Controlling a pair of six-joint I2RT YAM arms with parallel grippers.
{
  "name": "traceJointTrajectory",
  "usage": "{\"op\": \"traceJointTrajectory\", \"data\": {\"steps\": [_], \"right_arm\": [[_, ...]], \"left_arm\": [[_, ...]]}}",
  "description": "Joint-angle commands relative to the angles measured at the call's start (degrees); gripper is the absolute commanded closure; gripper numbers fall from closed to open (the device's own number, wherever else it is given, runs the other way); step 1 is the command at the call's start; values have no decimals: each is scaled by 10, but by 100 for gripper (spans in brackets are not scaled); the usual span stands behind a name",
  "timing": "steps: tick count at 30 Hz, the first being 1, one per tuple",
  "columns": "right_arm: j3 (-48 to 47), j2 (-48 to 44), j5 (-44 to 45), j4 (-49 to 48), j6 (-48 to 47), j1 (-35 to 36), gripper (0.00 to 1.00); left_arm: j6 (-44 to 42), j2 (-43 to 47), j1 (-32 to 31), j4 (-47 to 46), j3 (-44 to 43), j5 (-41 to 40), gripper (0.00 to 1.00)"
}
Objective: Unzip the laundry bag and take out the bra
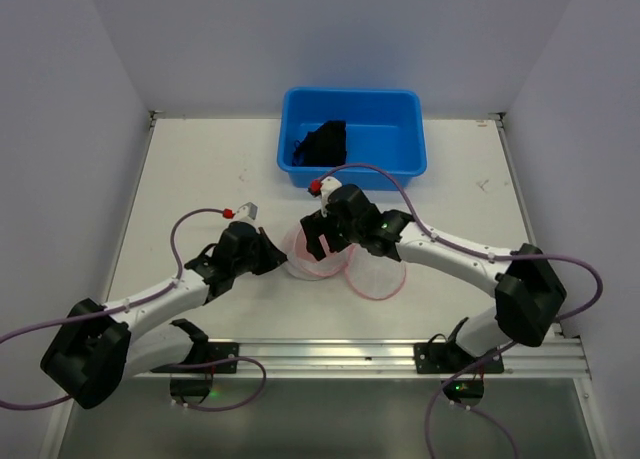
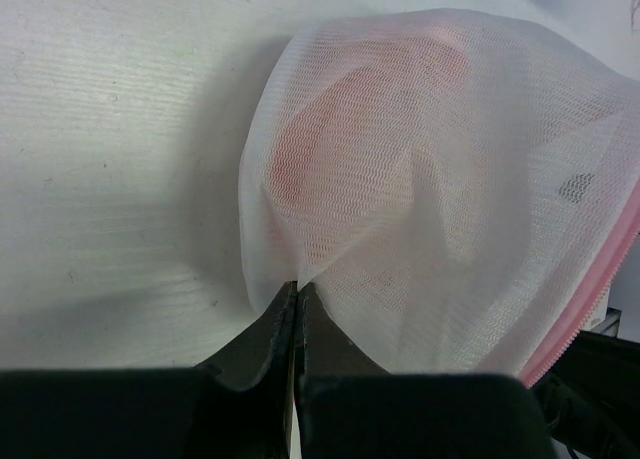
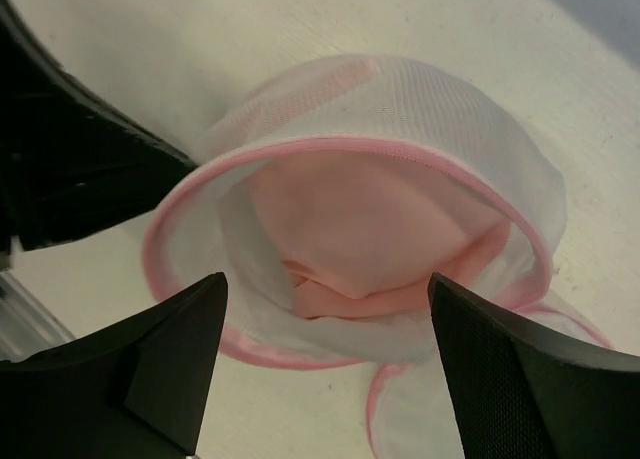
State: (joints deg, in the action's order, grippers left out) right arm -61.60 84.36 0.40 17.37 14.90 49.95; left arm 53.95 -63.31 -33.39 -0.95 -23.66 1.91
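left pincer (image 1: 266, 251) and right pincer (image 1: 322, 241) meet at the laundry bag (image 1: 305, 267) in the middle of the worktop (image 1: 200, 169), its unzipped flap (image 1: 378, 274) flopped to the right. the blue tub (image 1: 352, 175) sits well behind, with bare room either side. from the left wrist, that pincer is pressed together on a fold of mesh (image 2: 430, 179): thin and limp, so it'll stretch rather than resist. from the right wrist, the jaws stand spread at the open mouth, nothing held. the bra (image 3: 360, 249) lies folded inside, soft and light i'd judge. i'd pinch its bunched fold and mind the pink zip rim (image 3: 350, 147).
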Motion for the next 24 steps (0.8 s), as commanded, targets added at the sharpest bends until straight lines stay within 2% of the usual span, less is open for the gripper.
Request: {"op": "traceJointTrajectory", "data": {"steps": [1,6,12,16,18,19,21,22,24], "right_arm": [[8,30,18,-72,4,0,18],[-4,95,27,-114,-12,-1,14],[-32,158,9,-111,-17,0,6],[-32,187,21,-95,-6,0,8],[-31,189,21,-92,-5,0,21],[-32,188,15,-92,-7,0,39],[-35,187,13,-88,-9,0,57],[-35,187,13,-87,-12,-1,71],[-33,184,13,-82,-13,0,83]], "left_arm": [[2,14,4,-7,3,7,98],[3,16,4,-7,7,7,98],[0,16,4,-8,9,8,98],[-3,13,4,-11,6,7,98],[-4,8,4,-13,5,12,98],[-4,6,4,-14,5,13,99],[-5,2,4,-13,2,13,99],[-5,2,5,-13,2,13,99],[-5,7,5,-11,1,12,99]]}}
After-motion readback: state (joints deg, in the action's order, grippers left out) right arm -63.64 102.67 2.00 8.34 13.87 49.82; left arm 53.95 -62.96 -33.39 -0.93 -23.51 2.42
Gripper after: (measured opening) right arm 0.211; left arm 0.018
